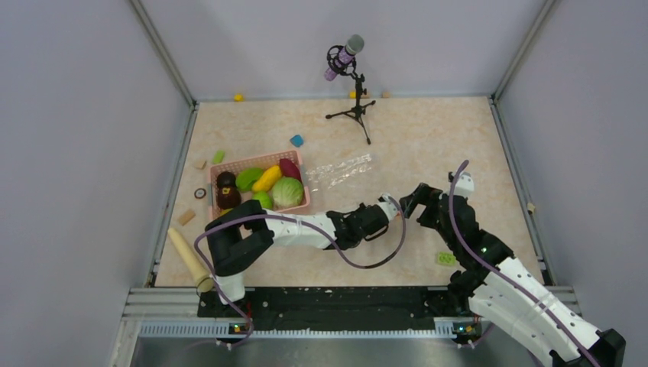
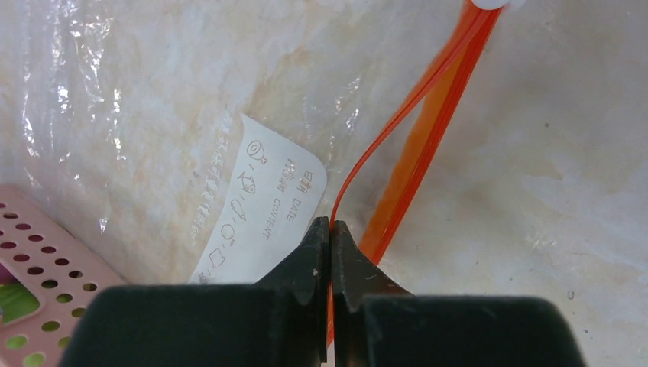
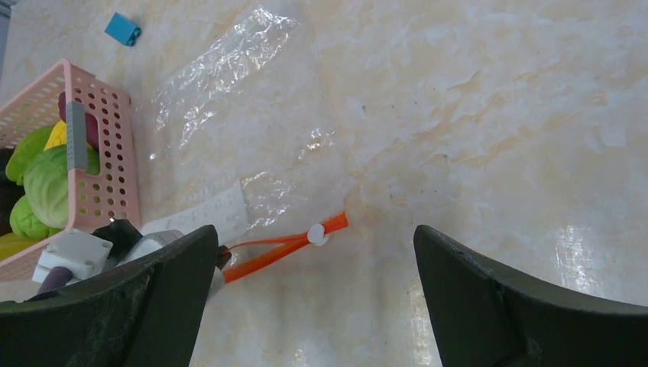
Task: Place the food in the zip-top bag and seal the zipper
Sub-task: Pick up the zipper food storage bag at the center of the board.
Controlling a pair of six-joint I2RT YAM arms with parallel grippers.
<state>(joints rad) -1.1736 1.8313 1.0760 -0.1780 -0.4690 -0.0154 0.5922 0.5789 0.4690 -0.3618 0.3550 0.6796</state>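
The food lies in the pink basket point(image 1: 304, 200): a dark brown piece point(image 1: 226, 189), a yellow piece point(image 1: 267, 178), a maroon piece point(image 1: 289, 168) and green pieces point(image 1: 287, 191). The clear zip-top bag point(image 3: 244, 130) lies flat right of the basket, white label point(image 2: 264, 206) up. My left gripper point(image 2: 330, 223) is shut on one lip of the orange-red zipper point(image 2: 428, 130), lifting it off the other lip. The white slider point(image 3: 317, 235) sits at the zipper's far end. My right gripper point(image 3: 315, 231) is open, above the slider, touching nothing. In the top view the two grippers point(image 1: 391, 208) point(image 1: 410, 200) are close together.
A microphone on a tripod point(image 1: 355, 92) stands at the back. A blue block point(image 3: 122, 29) lies beyond the bag. A green block point(image 1: 445, 258) lies by the right arm. A tan rod point(image 1: 189, 260) and small blocks point(image 1: 186, 217) lie left of the basket. Walls enclose three sides.
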